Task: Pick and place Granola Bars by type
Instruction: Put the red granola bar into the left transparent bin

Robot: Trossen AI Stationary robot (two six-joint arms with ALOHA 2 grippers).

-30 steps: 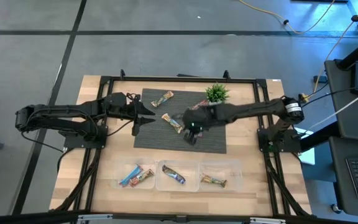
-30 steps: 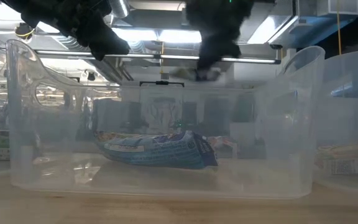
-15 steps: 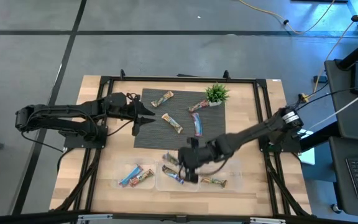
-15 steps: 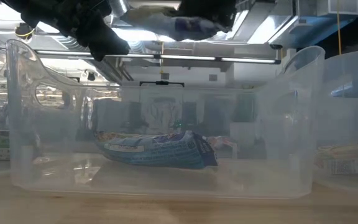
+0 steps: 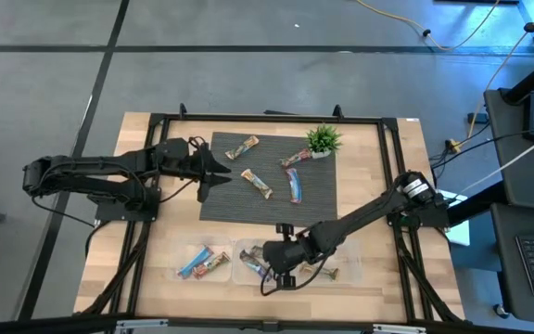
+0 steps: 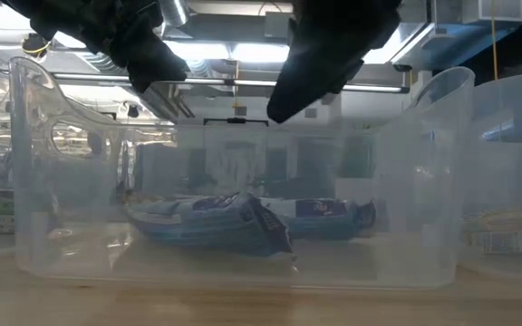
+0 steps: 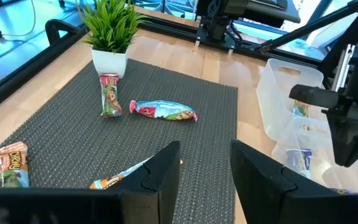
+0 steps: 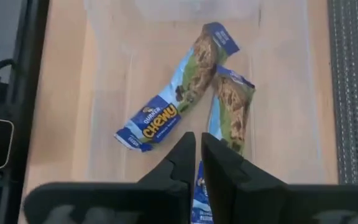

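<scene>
My right gripper (image 5: 272, 267) hangs open over the middle clear bin (image 5: 241, 247), fingertips (image 8: 197, 140) only narrowly apart. Below it two blue granola bars (image 8: 173, 107) (image 8: 232, 109) lie flat on the bin floor, side by side (image 6: 207, 222) (image 6: 324, 215). My left gripper (image 5: 219, 173) hovers open above the dark mat's left edge (image 7: 204, 165). Several bars lie on the mat: two tan-brown ones (image 5: 242, 147) (image 5: 257, 183) and two multicolour ones (image 5: 295, 157) (image 5: 295, 186). The left bin holds bars (image 5: 202, 263), and so does the right bin (image 5: 321, 271).
A small green potted plant (image 5: 323, 139) stands at the mat's far right corner. Three clear bins sit in a row along the near edge. Black frame rails (image 5: 146, 232) run along the table's sides. Bare wood (image 5: 378, 232) lies right of the mat.
My right gripper has carried a blue bar from the mat toward the near edge, over the middle bin. Half a second ago the bar hung high in the gripper; now it lies on the bin floor beside the other blue bar, which has shifted a little.
</scene>
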